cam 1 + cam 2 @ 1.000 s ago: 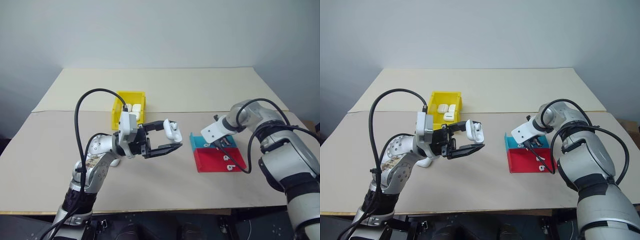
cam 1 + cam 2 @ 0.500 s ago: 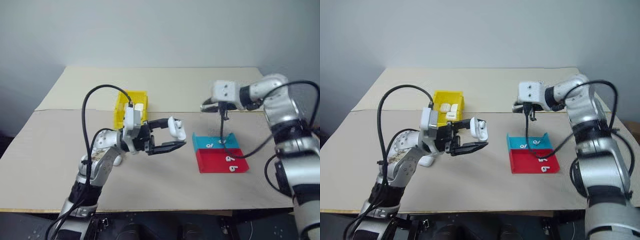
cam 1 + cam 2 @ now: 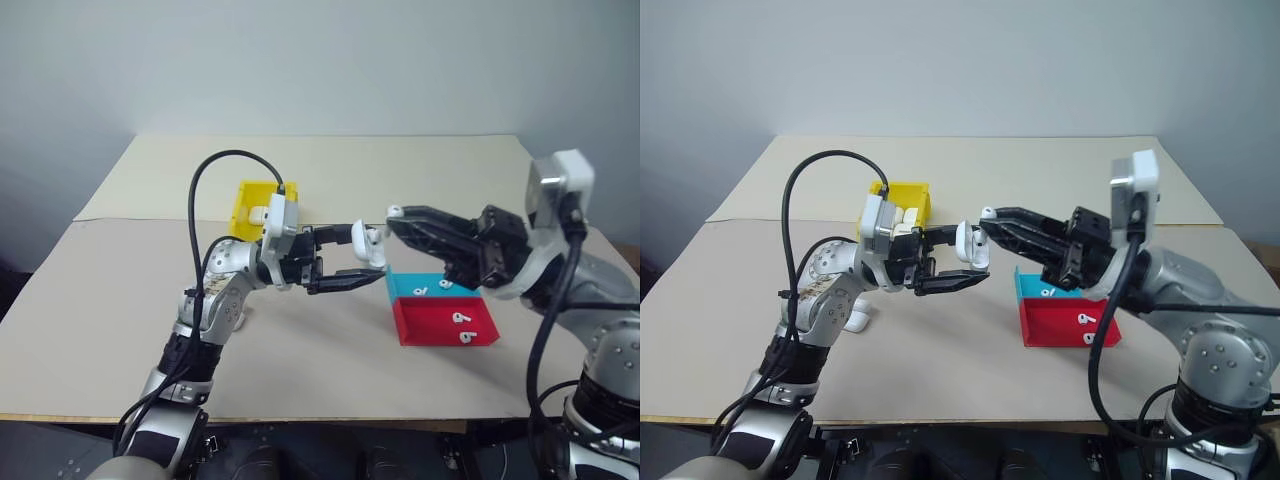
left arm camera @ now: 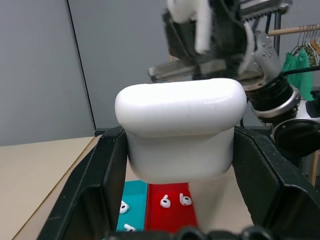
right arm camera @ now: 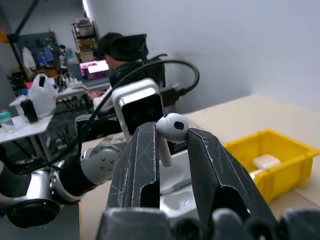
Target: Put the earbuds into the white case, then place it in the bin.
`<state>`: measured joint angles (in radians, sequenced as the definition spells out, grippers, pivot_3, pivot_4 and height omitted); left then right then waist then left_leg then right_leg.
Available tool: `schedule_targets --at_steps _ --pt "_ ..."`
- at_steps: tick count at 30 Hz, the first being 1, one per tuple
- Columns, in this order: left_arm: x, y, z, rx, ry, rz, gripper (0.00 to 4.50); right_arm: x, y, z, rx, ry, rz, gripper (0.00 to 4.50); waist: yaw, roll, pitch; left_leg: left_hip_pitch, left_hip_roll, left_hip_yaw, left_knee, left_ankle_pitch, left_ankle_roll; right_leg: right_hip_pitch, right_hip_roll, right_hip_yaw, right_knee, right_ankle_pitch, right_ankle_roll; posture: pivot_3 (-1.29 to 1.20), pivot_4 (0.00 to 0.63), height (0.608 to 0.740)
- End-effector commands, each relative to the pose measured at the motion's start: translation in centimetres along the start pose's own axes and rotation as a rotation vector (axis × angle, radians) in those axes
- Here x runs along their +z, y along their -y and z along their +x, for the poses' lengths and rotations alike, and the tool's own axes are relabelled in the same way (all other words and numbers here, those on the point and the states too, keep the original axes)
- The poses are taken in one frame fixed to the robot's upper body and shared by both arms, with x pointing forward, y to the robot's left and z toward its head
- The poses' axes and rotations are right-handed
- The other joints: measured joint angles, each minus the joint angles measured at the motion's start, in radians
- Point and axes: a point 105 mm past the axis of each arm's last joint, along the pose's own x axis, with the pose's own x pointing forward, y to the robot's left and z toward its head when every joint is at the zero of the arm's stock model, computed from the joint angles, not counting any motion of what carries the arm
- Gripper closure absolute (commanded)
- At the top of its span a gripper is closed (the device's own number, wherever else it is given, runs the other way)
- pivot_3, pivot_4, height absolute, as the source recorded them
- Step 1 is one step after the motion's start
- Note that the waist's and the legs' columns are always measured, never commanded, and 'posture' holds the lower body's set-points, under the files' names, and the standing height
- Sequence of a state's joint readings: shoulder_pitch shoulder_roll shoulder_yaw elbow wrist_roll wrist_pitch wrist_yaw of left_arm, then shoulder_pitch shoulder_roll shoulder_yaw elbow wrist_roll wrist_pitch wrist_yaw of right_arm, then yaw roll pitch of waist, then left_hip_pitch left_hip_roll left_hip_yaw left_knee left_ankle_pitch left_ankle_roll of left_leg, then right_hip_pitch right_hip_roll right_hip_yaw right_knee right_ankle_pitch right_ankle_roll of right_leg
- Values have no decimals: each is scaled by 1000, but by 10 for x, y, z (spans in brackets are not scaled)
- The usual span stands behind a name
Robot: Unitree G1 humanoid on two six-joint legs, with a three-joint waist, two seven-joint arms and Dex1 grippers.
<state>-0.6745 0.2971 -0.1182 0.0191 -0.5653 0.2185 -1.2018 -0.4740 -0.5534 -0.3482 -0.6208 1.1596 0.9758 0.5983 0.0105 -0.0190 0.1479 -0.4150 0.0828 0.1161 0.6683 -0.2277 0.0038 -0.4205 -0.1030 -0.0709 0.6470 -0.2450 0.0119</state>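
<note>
My left gripper is shut on the white case and holds it in the air over the table's middle, its fingers on either side of the case. The case's lid looks open. My right gripper reaches in from the right, shut on one earbud, stem down, just above the case. The yellow bin stands behind the left arm with white cases inside.
A cyan tray and a red tray lie side by side under the right arm, each holding loose earbuds. Another white case lies on the table by the left elbow. A person sits at a desk in the background.
My right arm lifted off the trays and swung left with an earbud, ending just above the case. The left gripper carried the case a little to the right.
</note>
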Motion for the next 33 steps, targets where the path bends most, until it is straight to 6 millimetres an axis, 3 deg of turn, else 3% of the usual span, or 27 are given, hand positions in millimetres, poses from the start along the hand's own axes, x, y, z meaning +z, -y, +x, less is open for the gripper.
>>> schedule_targets --at_steps 1,13,14,20,26,29,33 --pt "13 -2 4 -19 28 51 1647 3 -6 1 -7 3 -41 3854 1 0 0 0 0 0 0 0 0 0 0 0 0 0 0 0 150 740" --pt "14 -5 3 13 32 50 1647 -25 -5 1 -26 -128 -107 3854 1 0 0 0 0 -1 0 0 0 0 0 0 0 0 0 0 150 740" --pt "14 -5 3 9 34 54 1647 -25 -4 0 -30 -134 -113 3133 1 0 0 0 0 -1 0 0 0 0 0 0 -1 0 0 0 150 740" --pt "13 -3 2 5 29 54 1647 -15 -4 -10 -20 -129 -141 1317 1 0 0 0 0 -1 0 0 0 0 0 0 -1 0 0 0 150 740" --pt "7 -3 0 14 9 42 1647 9 -15 -18 43 -83 -167 1317 2 -1 0 0 0 -1 0 0 0 0 0 0 -1 0 0 0 150 740" --pt "-2 -5 -1 28 -29 33 1647 20 -20 -17 76 -85 -204 1926 2 -1 0 0 0 -1 0 0 0 1 0 0 -1 0 0 0 150 740" --pt "-15 -10 3 52 -90 48 1647 29 -13 3 80 -216 -321 3282 -4 -1 0 1 0 -1 0 0 0 0 0 0 0 0 0 0 150 740"
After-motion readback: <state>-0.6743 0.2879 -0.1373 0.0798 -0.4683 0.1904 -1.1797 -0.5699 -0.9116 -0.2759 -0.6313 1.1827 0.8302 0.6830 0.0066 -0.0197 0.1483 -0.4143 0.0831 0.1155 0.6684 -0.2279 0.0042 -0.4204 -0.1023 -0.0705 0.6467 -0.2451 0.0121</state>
